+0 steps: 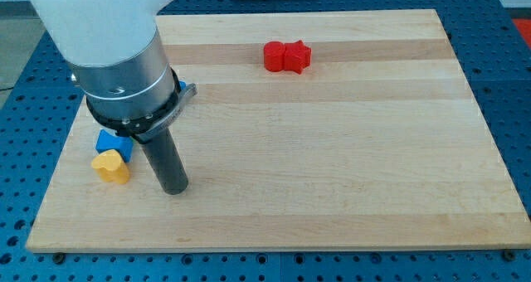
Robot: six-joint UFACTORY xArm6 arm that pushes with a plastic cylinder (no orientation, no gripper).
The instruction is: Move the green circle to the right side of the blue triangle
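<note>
My tip (174, 191) sits on the wooden board (348, 191) near its bottom-left area. No gripper on this rod, so open or closed doesn't apply. Yellow block (111, 167), roughly heart-shaped, lies just beside the tip at 9 o'clock, apart from it. Blue block (112, 142), shape unclear, touches the yellow one at its 12 o'clock, partly under the arm's silver collar (124, 75). 2 red blocks (287, 56) sit touching each other well away at the tip's 1 o'clock, near the board's top edge. Green circle and blue triangle: can't tell, neither shows clearly.
</note>
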